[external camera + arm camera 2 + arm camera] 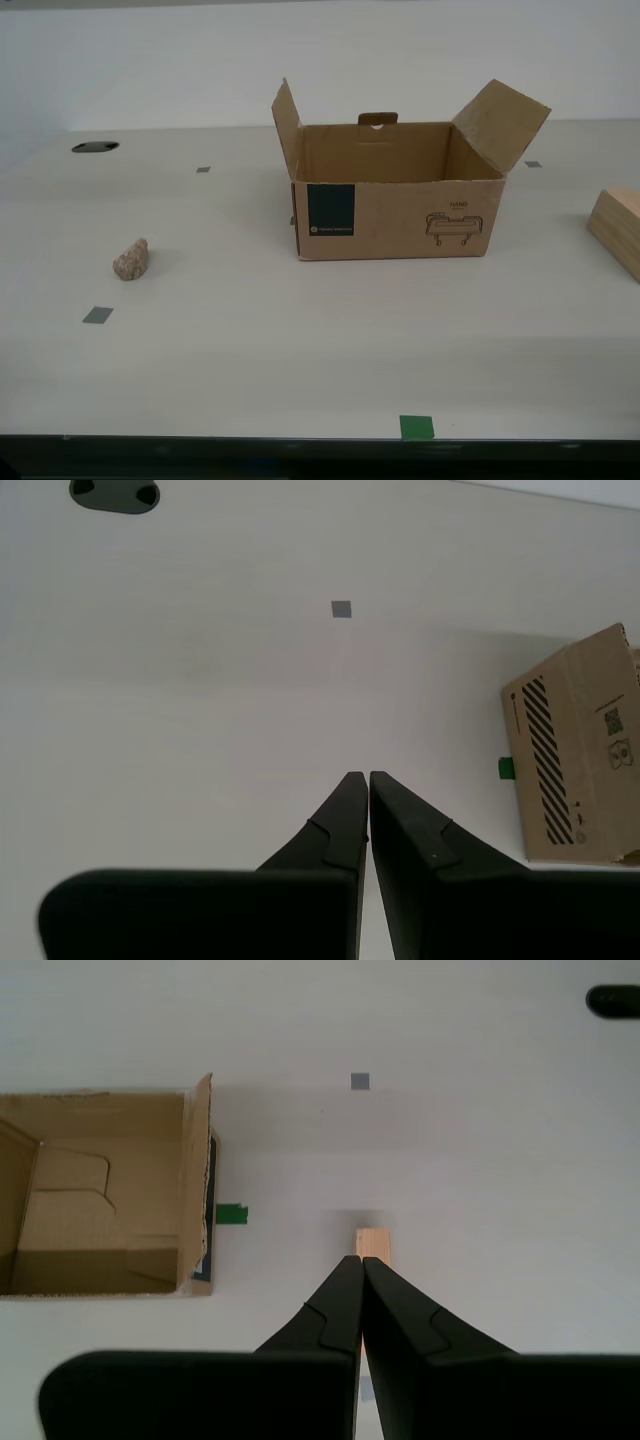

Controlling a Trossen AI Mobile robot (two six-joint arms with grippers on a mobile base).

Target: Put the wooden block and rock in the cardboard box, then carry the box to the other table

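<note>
Sitting: lumpy rock (131,259) (rough, pinkish).

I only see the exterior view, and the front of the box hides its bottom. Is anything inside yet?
Observer: No. Seen from above in the first wrist view, the floor of the cardboard box is bare.
Operator: Where is my first gripper? I see no arms at all!
Observer: It is shut, over the table, with the wooden block just past its fingertips.
Operator: And my second gripper?
Observer: Shut as well, over bare table; the rock does not show in its camera.
</note>
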